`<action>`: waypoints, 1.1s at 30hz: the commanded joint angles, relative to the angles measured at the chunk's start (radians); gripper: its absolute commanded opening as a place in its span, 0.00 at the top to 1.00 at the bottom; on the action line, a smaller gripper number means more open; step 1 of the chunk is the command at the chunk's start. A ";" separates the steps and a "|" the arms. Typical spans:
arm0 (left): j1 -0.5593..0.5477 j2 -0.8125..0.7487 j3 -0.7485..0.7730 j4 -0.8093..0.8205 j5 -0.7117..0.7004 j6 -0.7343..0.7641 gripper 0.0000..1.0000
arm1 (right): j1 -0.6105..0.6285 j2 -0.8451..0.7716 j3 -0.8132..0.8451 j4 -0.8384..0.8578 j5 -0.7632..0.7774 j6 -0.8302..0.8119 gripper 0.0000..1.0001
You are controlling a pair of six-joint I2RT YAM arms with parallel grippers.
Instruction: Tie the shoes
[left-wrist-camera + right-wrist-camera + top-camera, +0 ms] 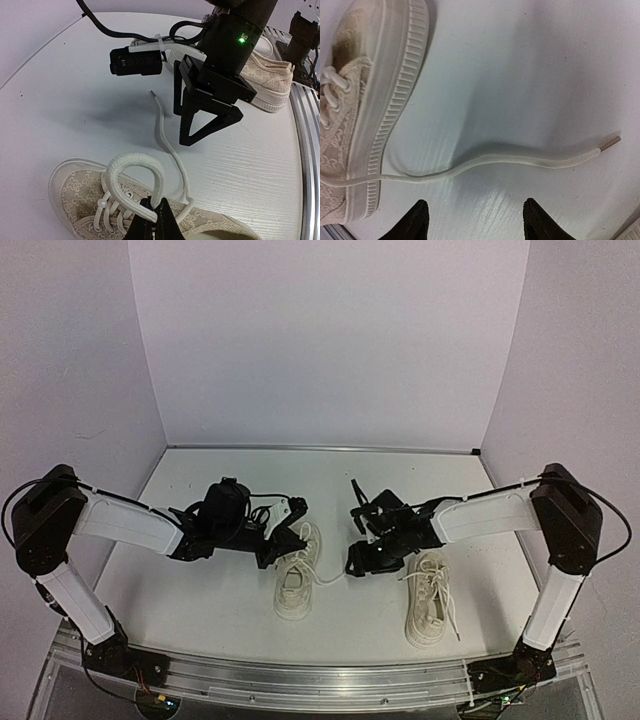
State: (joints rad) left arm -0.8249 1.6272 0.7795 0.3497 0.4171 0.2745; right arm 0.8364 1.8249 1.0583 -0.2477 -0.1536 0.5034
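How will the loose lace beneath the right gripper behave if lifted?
Probably floppy: the loose lace lies in a soft wave on the table. Thin, so it could slip unless the right gripper pinches squarely. Its capped tip likely stays straight.

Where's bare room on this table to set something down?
Free: the white table's far strip along the lilac wall, and the near-left patch beside the left cream sneaker. Crowded: centre, around left gripper, right gripper and white lace.
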 commanded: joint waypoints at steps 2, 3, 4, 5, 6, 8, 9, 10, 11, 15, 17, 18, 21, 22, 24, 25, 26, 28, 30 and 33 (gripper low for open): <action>-0.003 0.019 0.032 0.028 0.009 0.021 1.00 | 0.000 0.065 0.058 0.007 0.037 0.000 0.38; -0.003 0.019 0.032 0.028 0.009 0.020 1.00 | -0.003 0.075 0.069 0.009 0.034 -0.005 0.38; -0.003 0.020 0.032 0.030 0.010 0.020 1.00 | -0.003 0.088 0.080 0.011 0.031 -0.010 0.38; -0.003 0.021 0.032 0.031 0.009 0.019 1.00 | -0.007 0.101 0.093 0.013 0.026 -0.014 0.38; -0.003 0.022 0.032 0.033 0.011 0.017 1.00 | -0.010 0.112 0.105 0.016 0.020 -0.019 0.37; -0.005 0.023 0.033 0.038 0.014 0.015 1.00 | -0.016 0.139 0.131 0.021 0.009 -0.026 0.37; -0.005 0.024 0.035 0.038 0.014 0.014 1.00 | -0.018 0.153 0.146 0.022 0.003 -0.032 0.37; -0.005 0.023 0.035 0.039 0.015 0.014 1.00 | -0.020 0.167 0.163 0.022 0.001 -0.037 0.37; -0.005 0.022 0.034 0.039 0.015 0.015 1.00 | -0.021 0.179 0.175 0.022 0.000 -0.041 0.37; -0.005 0.020 0.029 0.041 0.016 0.017 1.00 | -0.021 0.216 0.206 0.020 0.005 -0.054 0.41; -0.005 0.017 0.025 0.043 0.018 0.020 1.00 | -0.021 0.224 0.208 0.018 0.013 -0.061 0.45; -0.005 0.015 0.024 0.044 0.018 0.021 1.00 | -0.021 0.227 0.208 0.016 0.018 -0.065 0.48; -0.005 0.009 0.021 0.045 0.021 0.028 1.00 | -0.018 0.236 0.207 0.001 0.047 -0.078 0.57; -0.005 0.008 0.020 0.045 0.021 0.030 1.00 | -0.017 0.239 0.208 -0.009 0.067 -0.082 0.60; -0.005 0.007 0.020 0.045 0.021 0.034 1.00 | -0.007 0.252 0.217 -0.034 0.105 -0.094 0.65; -0.005 0.007 0.020 0.046 0.021 0.035 1.00 | -0.001 0.258 0.226 -0.049 0.120 -0.098 0.66; -0.005 0.007 0.020 0.047 0.023 0.035 1.00 | 0.007 0.269 0.234 -0.064 0.132 -0.102 0.67; -0.005 0.007 0.020 0.048 0.023 0.037 1.00 | 0.021 0.293 0.252 -0.088 0.152 -0.112 0.70; -0.005 0.008 0.019 0.048 0.023 0.038 1.00 | 0.029 0.310 0.263 -0.105 0.154 -0.116 0.72; -0.005 0.008 0.020 0.046 0.021 0.041 1.00 | 0.033 0.321 0.265 -0.111 0.147 -0.122 0.81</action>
State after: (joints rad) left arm -0.8249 1.6432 0.7795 0.3508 0.4204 0.2941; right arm 0.8545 2.0769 1.3313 -0.2427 -0.0254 0.3974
